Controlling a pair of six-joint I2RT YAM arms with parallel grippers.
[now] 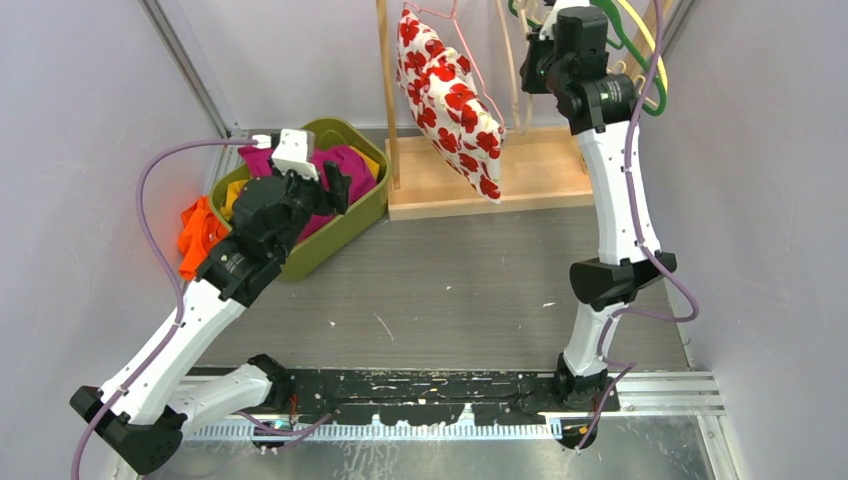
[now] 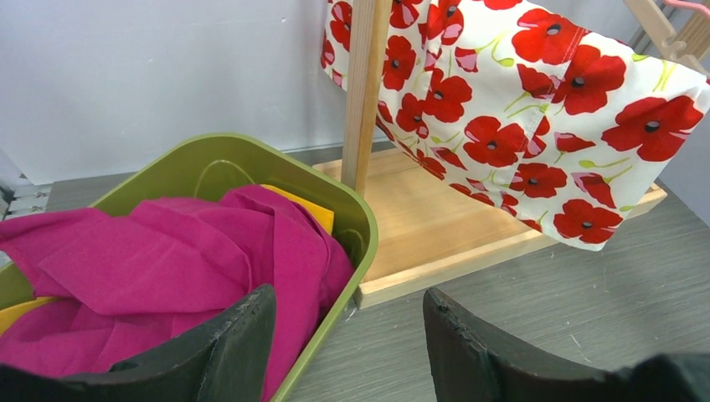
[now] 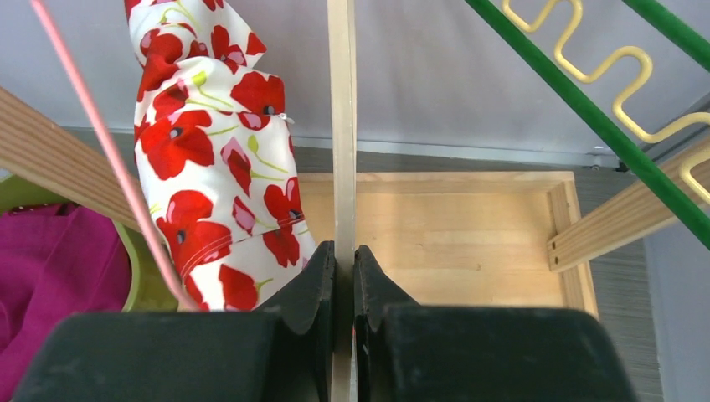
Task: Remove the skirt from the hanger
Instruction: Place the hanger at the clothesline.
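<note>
While skirt [image 1: 450, 100] hangs, right gripper [image 3: 344, 260] pinches beige hanger [image 3: 341, 126].

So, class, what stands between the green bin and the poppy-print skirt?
The rack's wooden post, rising from its base board just beside the bin; the skirt hangs past it. Clearest in the left wrist view.

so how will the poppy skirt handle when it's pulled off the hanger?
Likely floppy: the skirt hangs in soft folds from the pink hanger, so it should sag and bunch in a grip. Probably light, as the cloth looks thin. It may drag the hanger along, since the thin wire looks light too.
</note>
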